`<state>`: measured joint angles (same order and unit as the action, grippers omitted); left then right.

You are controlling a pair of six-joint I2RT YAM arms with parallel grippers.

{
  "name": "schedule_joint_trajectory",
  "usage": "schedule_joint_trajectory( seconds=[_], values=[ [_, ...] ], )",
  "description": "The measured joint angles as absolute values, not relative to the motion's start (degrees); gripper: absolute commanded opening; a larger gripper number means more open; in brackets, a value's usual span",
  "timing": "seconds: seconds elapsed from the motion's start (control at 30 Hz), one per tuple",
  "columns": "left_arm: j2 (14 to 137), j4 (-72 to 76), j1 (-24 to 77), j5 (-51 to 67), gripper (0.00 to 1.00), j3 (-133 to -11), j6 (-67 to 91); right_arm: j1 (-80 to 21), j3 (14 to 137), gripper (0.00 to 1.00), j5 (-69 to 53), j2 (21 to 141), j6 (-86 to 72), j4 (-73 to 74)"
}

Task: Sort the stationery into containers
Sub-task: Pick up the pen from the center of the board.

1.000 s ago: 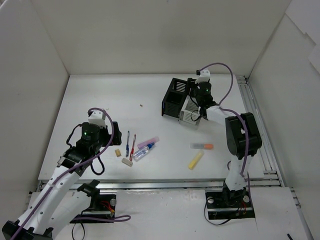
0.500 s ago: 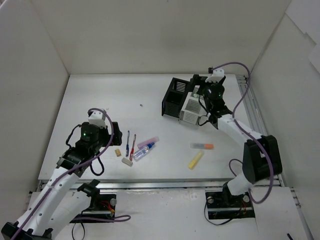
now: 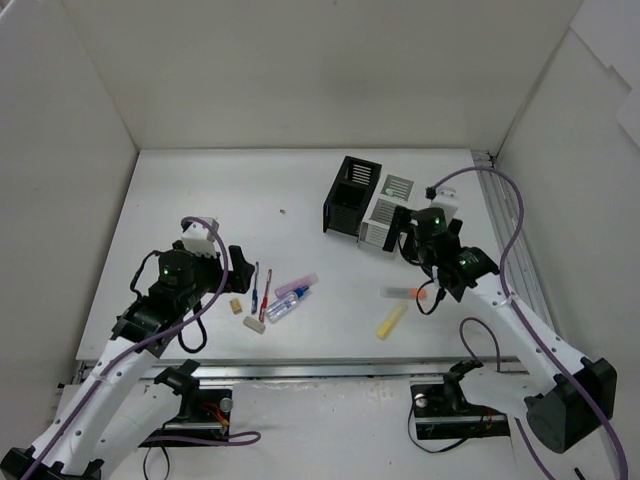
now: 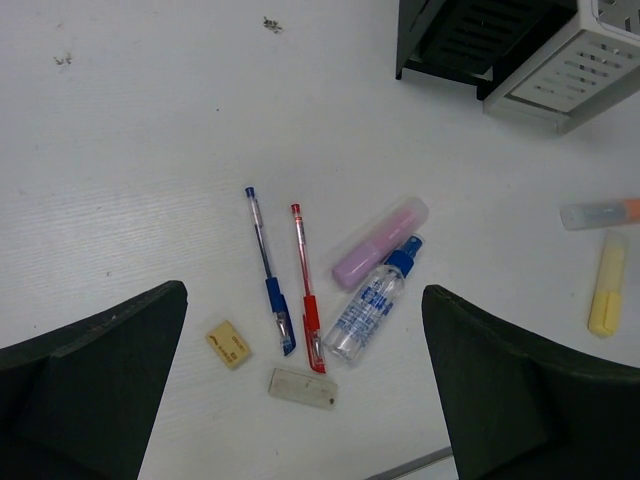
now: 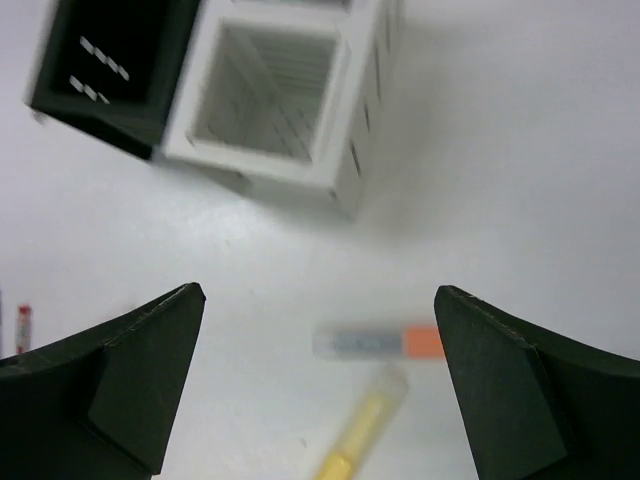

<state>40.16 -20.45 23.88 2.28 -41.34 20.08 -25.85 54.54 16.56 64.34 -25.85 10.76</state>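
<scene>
The black box (image 3: 352, 193) and the white box (image 3: 385, 215) stand side by side at the back, the black one empty, the white one with a small pale green thing in its far compartment. Left of centre lie a blue pen (image 4: 266, 268), red pen (image 4: 305, 285), pink marker (image 4: 380, 242), clear blue-capped tube (image 4: 372, 300), beige eraser (image 4: 228, 343) and white eraser (image 4: 302, 388). My left gripper (image 4: 305, 295) is open and empty above them. A grey marker with an orange cap (image 5: 375, 342) and a yellow stick (image 5: 360, 435) lie under my right gripper (image 5: 318, 290), which is open and empty.
White walls close the table on the left, back and right. A metal rail (image 3: 510, 250) runs along the right edge and another along the near edge. A small dark speck (image 3: 282, 211) lies on the table at mid-left.
My right arm has pulled back from over the boxes toward the near side and now hangs above the grey-orange marker. The left arm has barely moved.
</scene>
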Motion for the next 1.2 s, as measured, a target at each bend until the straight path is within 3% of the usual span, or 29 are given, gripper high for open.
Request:
schedule_joint_trajectory(
  seconds=[0.17,0.4,0.7,1.0,1.2],
  values=[
    [41.1,-19.4,24.0,4.1,1.0,-40.4,20.2,-31.6,47.2,0.98,16.0,63.7,-33.5,23.7],
    [42.4,-19.2,24.3,5.1,1.0,-38.5,20.6,-41.6,48.7,0.98,16.2,76.9,-35.9,36.4],
    [41.9,-19.0,24.7,5.1,1.0,-37.4,21.3,-45.1,48.3,0.98,11.1,80.8,-39.1,37.5],
    [41.8,-18.5,24.9,5.9,1.0,-35.7,21.4,-45.4,48.9,0.98,14.8,81.6,-48.5,47.4],
    [41.8,-18.2,24.9,6.0,1.0,-35.6,21.4,-45.3,48.7,0.98,13.1,84.1,-47.9,43.7]
  ],
)
